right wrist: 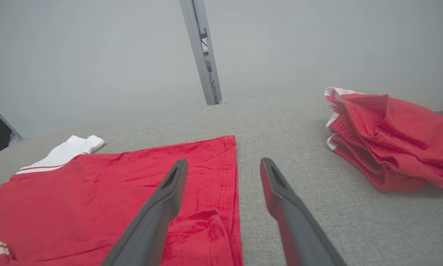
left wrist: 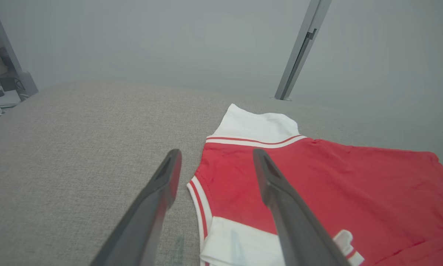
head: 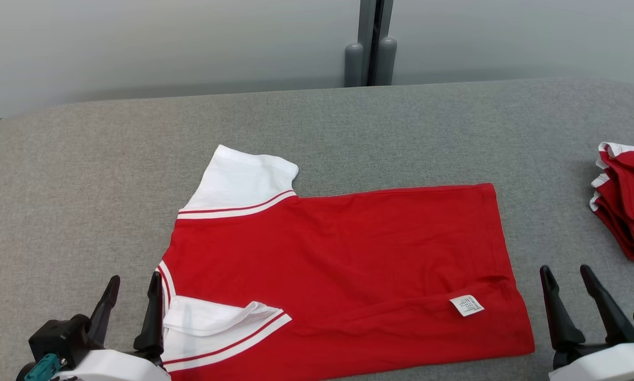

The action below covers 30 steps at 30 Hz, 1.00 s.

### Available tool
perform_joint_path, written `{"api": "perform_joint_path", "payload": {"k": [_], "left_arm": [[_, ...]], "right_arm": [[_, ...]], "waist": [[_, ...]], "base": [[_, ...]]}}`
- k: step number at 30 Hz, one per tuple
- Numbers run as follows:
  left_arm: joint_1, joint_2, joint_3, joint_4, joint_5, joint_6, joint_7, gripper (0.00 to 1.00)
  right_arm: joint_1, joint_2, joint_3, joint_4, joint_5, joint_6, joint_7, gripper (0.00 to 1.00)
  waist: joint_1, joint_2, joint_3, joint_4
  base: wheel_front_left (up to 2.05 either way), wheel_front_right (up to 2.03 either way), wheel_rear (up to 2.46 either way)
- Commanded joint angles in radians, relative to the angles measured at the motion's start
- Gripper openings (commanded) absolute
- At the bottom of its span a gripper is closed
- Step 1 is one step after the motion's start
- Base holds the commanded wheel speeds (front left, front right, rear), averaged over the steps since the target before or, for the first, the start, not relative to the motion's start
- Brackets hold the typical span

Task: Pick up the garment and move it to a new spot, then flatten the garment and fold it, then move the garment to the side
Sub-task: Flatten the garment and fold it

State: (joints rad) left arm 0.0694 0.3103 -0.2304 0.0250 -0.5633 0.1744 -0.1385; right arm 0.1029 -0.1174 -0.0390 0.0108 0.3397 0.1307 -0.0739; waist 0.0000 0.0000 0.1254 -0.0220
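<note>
Two claws hang at the near edge, and both are empty. On the left, the left claw (head: 135, 278) has its fingers apart, just beside the neck end of the shirt (head: 338, 254). The shirt lies spread on the grey surface (head: 84, 185), toward the near side. The near sleeve (head: 211, 317) is turned in onto the red body, while the far sleeve (head: 240, 182) sticks out flat on the far side. So the fold seems begun but not finished. Further right, a small ridge runs toward the label (head: 466, 305), close to the hem (head: 499, 238). The right claw (head: 564, 269), also with fingers apart, is just beside the near hem corner and does not touch it. A pile (head: 626, 206) of red cloth lies well apart on the right.

For a good fold, each claw should probably pinch both layers at its own near corner. Then both should rise equally and carry the edge across together, keeping the cloth tight between them. The ridge near the label may become a crease if it is not smoothed first. The left pinch should include the turned sleeve, or it may slip out.
</note>
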Motion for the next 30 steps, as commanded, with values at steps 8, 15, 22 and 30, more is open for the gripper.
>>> {"api": "perform_joint_path", "payload": {"k": [8,15,22,30], "left_arm": [[-0.020,0.014,-0.004,-0.010,0.024,0.021,-0.007,1.00],[-0.030,0.016,-0.005,-0.028,0.033,0.029,-0.022,1.00],[-0.120,0.025,-0.001,-0.061,0.047,0.020,-0.030,1.00],[-0.404,0.031,-0.023,-0.002,0.040,-0.048,0.026,1.00]], "right_arm": [[-0.049,-0.008,-0.016,-0.048,-0.014,0.000,0.004,1.00],[-0.054,-0.006,-0.019,-0.054,-0.009,0.000,0.004,1.00],[-0.111,-0.020,-0.008,-0.071,0.003,0.000,0.008,1.00],[-0.228,-0.033,0.016,-0.065,0.022,0.000,-0.013,1.00]], "waist": [[0.0000,0.0000,0.009,0.000],[0.0000,0.0000,0.021,0.004],[0.0000,0.0000,0.098,-0.005],[0.0000,0.0000,0.242,-0.026]], "base": [[0.00,0.00,0.00],[0.00,0.00,0.00],[0.00,0.00,0.00],[0.00,0.00,0.00]]}}
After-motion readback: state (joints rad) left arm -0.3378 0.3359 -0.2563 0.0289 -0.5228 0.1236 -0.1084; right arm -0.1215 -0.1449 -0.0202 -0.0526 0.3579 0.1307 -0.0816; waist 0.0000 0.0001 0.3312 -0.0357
